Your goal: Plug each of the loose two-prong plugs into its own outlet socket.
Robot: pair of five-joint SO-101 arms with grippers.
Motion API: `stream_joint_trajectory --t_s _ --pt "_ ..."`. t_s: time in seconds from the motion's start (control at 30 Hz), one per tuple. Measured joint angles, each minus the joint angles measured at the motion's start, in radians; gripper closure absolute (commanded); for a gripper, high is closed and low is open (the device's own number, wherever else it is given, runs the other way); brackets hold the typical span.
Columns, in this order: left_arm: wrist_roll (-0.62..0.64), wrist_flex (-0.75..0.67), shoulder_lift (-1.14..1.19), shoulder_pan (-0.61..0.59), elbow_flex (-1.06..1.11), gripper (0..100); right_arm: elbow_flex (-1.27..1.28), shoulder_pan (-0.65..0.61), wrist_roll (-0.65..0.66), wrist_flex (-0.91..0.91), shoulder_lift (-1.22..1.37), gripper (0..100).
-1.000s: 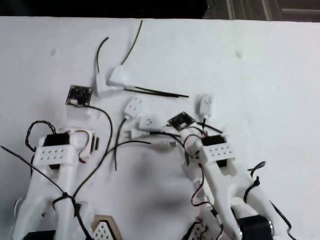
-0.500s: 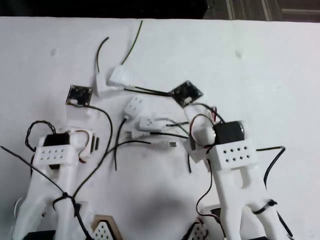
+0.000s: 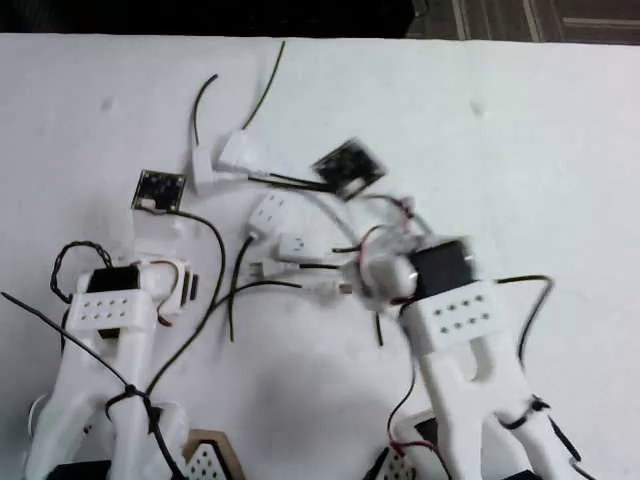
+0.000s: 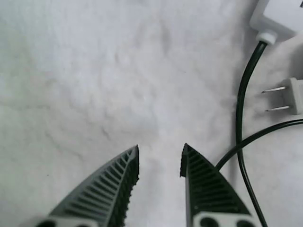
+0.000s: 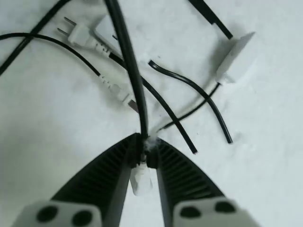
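**Step in hand, as we judge it:** carrying one plug toward a socket. The right gripper (image 5: 144, 142), its ribbed black fingers (image 5: 113, 170) pressed together, pinches what we take for a small white plug (image 5: 141, 179) at the point where its glossy black cord (image 5: 128, 61) leaves it. In the high view this arm stands at 5 o'clock on the tabletop (image 3: 540, 130). The blocky white sockets (image 3: 272, 212) lie near its wrist, at about 10 o'clock from it.

The left gripper (image 4: 159, 153) hangs spread and empty over the tabletop at 7 o'clock. A loose plug (image 4: 289, 97) with two thin metal prongs lies near it.

**Next move, in our judgement:** turning the held plug so its prongs face a free socket's slots. We cannot tell which way those prongs point. The tabletop is white and softly wrinkled, like cloth.
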Motion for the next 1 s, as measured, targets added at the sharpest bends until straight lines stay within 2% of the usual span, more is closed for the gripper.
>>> stream_joint_trajectory --t_s 0.17,0.33,0.5,0.67,0.8,1.0 --pt "0.000 0.000 0.000 0.000 0.000 85 0.095 -0.120 -0.055 -0.175 0.069 98.1" --pt "0.000 0.000 0.000 0.000 0.000 85 0.100 -0.137 -0.084 -0.304 0.261 98.0" --pt "0.000 0.000 0.000 0.000 0.000 85 0.098 -0.147 -0.084 -0.385 0.416 92.3" --pt "0.000 0.000 0.000 0.000 0.000 85 0.031 -0.178 -0.084 -0.393 0.534 90.9" --pt "0.000 0.000 0.000 0.000 0.000 85 -0.038 -0.195 -0.084 -0.381 0.594 85.1" --pt "0.000 0.000 0.000 0.000 0.000 85 -0.204 -0.192 -0.137 -0.132 0.597 82.5"
